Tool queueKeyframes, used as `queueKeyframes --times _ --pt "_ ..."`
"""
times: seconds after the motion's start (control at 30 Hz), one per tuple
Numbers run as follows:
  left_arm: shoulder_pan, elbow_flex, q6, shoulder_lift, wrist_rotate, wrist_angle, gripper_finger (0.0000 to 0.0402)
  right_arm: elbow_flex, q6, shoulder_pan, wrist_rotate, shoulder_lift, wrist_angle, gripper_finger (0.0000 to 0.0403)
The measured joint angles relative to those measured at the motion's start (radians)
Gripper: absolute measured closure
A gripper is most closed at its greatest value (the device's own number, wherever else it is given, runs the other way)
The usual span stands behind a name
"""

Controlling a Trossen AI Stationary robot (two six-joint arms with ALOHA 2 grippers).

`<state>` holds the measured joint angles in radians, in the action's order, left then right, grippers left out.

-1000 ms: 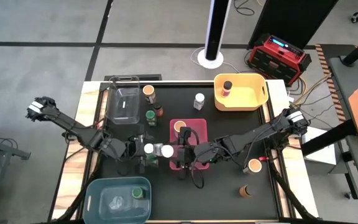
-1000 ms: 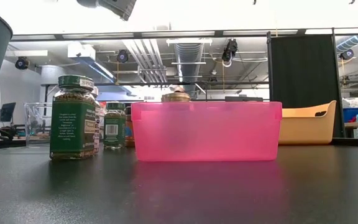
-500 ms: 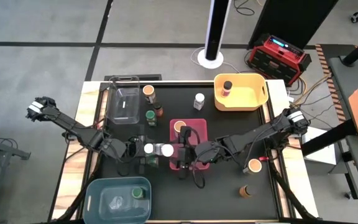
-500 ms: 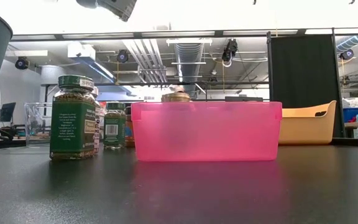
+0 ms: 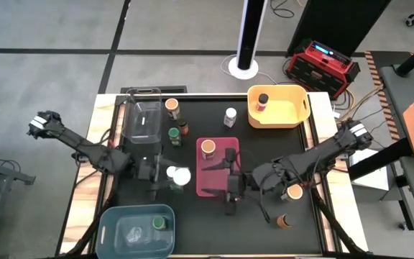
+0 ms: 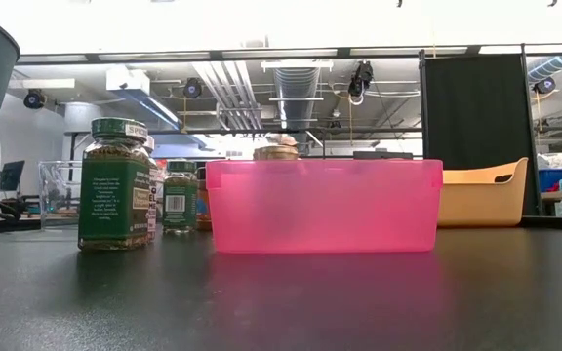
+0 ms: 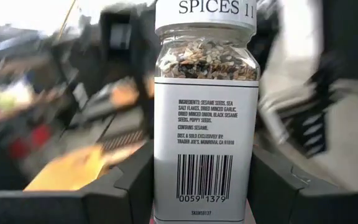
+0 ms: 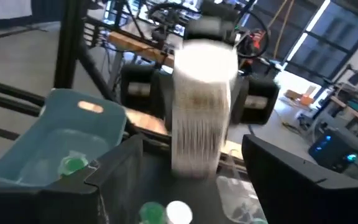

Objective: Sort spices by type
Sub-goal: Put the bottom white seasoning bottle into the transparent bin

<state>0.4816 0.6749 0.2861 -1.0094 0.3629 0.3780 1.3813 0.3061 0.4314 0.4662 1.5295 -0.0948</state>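
A white-lidded spice jar [image 7: 206,112] (its label lists sesame seeds and garlic) is being pinched upright between the fingers [image 7: 92,193] of the left gripper [image 5: 165,175], above the dark table [image 5: 264,155] beside the pink bin [image 5: 218,188]. The right gripper [image 5: 232,196] is being held near that bin's front edge — fingers spread, nothing gripped.

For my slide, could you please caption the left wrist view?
Left gripper holding a white-lidded spice jar labelled as a sesame seasoning blend, barcode facing the camera.
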Motion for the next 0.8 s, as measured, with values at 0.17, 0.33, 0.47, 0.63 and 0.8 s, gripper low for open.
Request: queueKeyframes --times 0.17,0.33,0.47,0.63,0.8 --pt "-0.002 -0.060 0.024 0.011 -0.015 0.116 0.0223 -0.104 0.008 0.005 0.000 0.009 -0.262 0.0110" --pt "0.000 -0.069 0.037 -0.016 -0.025 0.154 0.0223 -0.112 0.071 0.000 -0.011 0.080 -0.399 0.0090" --pt "-0.001 -0.062 0.049 -0.033 -0.024 0.157 0.0223 -0.072 0.072 -0.006 -0.014 0.116 -0.415 0.0077" --pt "-0.001 -0.046 0.062 -0.063 -0.024 0.188 0.0223 -0.034 0.072 -0.023 -0.014 0.147 -0.412 0.0069" --pt "0.000 -0.036 0.064 -0.087 -0.034 0.222 0.0223 -0.022 0.072 -0.039 -0.028 0.156 -0.414 0.0079"
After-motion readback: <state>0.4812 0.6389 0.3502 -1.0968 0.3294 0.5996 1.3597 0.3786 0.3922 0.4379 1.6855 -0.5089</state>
